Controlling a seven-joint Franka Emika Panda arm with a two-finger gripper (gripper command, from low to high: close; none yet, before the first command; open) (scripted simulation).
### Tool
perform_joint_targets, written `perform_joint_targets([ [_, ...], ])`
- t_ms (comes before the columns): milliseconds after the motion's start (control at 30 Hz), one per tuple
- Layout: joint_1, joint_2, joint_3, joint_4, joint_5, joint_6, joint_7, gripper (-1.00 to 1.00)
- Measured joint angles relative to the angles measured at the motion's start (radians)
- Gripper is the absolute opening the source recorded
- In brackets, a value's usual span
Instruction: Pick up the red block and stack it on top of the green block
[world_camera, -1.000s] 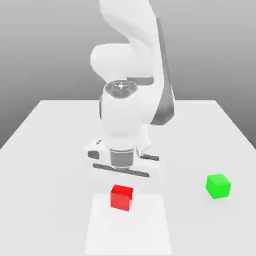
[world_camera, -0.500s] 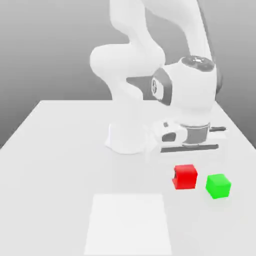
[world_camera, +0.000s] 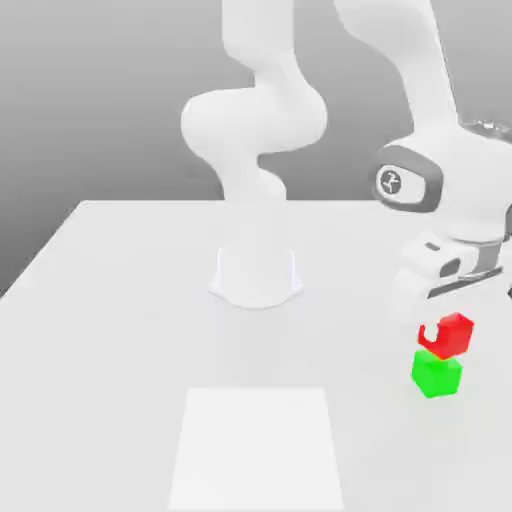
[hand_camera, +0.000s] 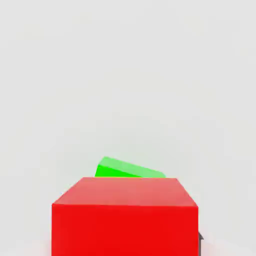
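Observation:
The red block (world_camera: 450, 335) sits directly over the green block (world_camera: 436, 375) at the exterior view's right, its underside still a little above the green top; it looks slightly offset and turned. My gripper (world_camera: 446, 322) reaches down onto the red block from above, and a white part of the hand covers the block's near-left corner. In the hand view the red block (hand_camera: 125, 220) is very close, with a strip of the green block (hand_camera: 127, 169) showing just beyond its top edge.
The arm's white base (world_camera: 256, 275) stands mid-table. A paler square patch (world_camera: 257, 445) lies on the white table (world_camera: 120, 300) near its front edge. The table's right edge runs off to the right of the two blocks.
The arm has swung from the middle of the table to the exterior view's right, carrying the red block from the pale patch to a spot over the green block.

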Motion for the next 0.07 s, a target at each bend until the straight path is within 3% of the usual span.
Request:
perform_joint_targets([
  [67,0.0,0.0,0.0,0.0,0.0,0.0,0.0,1.0],
])
